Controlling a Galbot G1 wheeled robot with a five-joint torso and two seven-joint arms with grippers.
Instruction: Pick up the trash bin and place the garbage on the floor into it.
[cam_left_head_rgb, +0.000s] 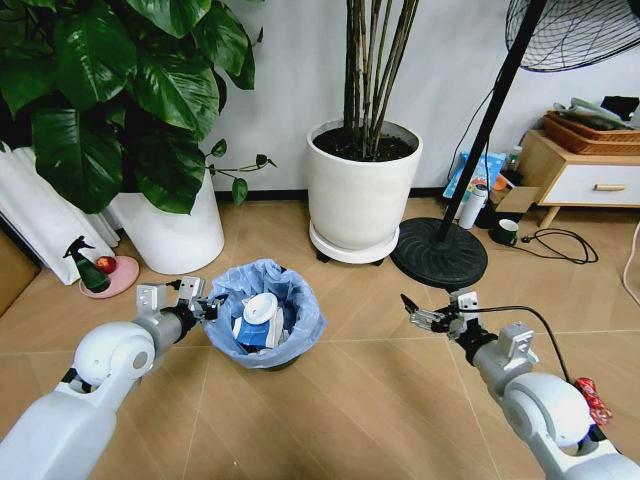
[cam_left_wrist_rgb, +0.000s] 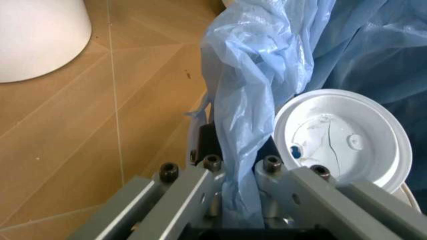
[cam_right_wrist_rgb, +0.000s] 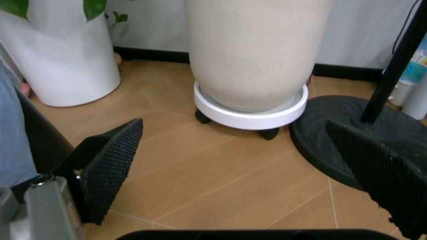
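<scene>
The trash bin (cam_left_head_rgb: 262, 318), a small black bin lined with a crinkled light-blue bag, is on the wooden floor (cam_left_head_rgb: 360, 400) between my arms. Inside it lie a white round lid (cam_left_head_rgb: 262, 307) and other scraps. My left gripper (cam_left_head_rgb: 205, 305) is shut on the bin's left rim. In the left wrist view its fingers (cam_left_wrist_rgb: 200, 182) pinch the blue bag (cam_left_wrist_rgb: 267, 75) and the black wall, with the lid (cam_left_wrist_rgb: 340, 140) just inside. My right gripper (cam_left_head_rgb: 418, 316) hangs open and holds nothing, to the right of the bin; its pads (cam_right_wrist_rgb: 113, 160) stand wide apart. A red scrap (cam_left_head_rgb: 592, 396) lies beside my right arm.
Two large white plant pots (cam_left_head_rgb: 362, 190) (cam_left_head_rgb: 175, 235) stand behind the bin. A black fan base (cam_left_head_rgb: 438, 252) and its pole are to the right, with a cable (cam_left_head_rgb: 560, 245) and a low cabinet (cam_left_head_rgb: 585, 175) beyond. A green spray bottle (cam_left_head_rgb: 88, 268) stands at the left.
</scene>
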